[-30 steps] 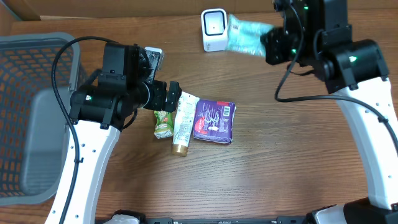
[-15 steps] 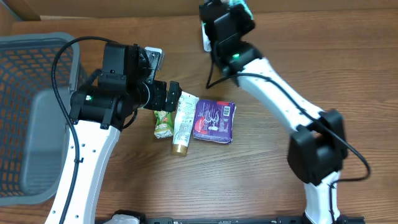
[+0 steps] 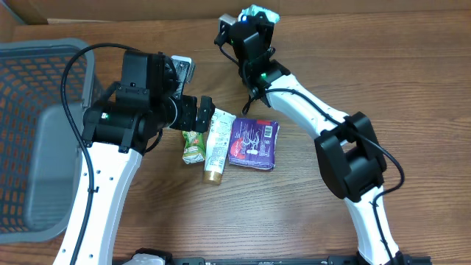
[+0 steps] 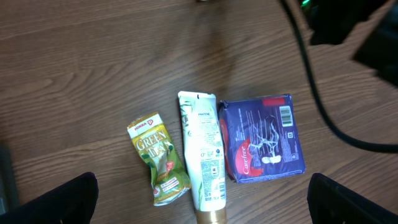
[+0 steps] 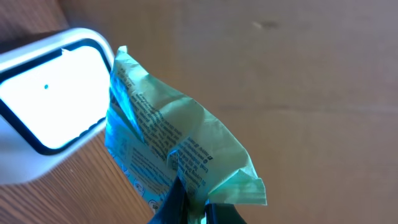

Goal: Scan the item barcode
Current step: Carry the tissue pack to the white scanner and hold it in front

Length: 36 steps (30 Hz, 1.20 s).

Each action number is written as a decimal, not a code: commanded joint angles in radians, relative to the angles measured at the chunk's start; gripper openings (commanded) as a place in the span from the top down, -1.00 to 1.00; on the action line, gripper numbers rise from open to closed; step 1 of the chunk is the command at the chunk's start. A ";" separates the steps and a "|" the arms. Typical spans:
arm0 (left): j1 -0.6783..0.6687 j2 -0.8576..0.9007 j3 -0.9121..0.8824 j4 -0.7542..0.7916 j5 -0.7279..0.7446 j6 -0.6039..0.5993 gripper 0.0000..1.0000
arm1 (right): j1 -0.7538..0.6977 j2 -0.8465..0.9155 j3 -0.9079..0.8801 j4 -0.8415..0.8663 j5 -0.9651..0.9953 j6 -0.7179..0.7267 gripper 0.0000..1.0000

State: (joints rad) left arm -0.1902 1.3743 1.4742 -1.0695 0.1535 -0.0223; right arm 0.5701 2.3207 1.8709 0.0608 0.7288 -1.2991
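From overhead, the left end effector (image 3: 207,112) stands wide open and empty, with a green pouch (image 3: 193,145), a tube (image 3: 216,143) and a purple pack (image 3: 254,142) lying side by side on the bench (image 3: 383,81) just past its fingertips. The right end effector (image 3: 252,20) is pinched shut on a mint-green packet (image 3: 259,12). In the left wrist view, the three items lie between the spread fingers, the tube nearest the middle. In the right wrist view, the packet rises crumpled from the closed jaws, and the white scanner (image 5: 43,118) sits just to its left, window facing it; whether they touch I cannot tell.
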 commanded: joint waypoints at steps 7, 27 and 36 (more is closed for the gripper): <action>0.000 -0.021 0.019 0.000 0.000 0.016 -0.99 | -0.013 0.055 0.020 0.141 -0.039 -0.157 0.93; 0.000 -0.021 0.019 0.000 0.001 0.016 -0.99 | -0.050 0.055 0.019 0.121 -0.049 -0.108 0.93; 0.000 -0.021 0.019 0.000 0.000 0.016 -0.99 | -0.060 0.061 0.013 0.192 -0.028 -0.035 0.93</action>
State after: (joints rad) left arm -0.1902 1.3743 1.4742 -1.0695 0.1535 -0.0223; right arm 0.5167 2.3791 1.8702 0.2314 0.6842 -1.3743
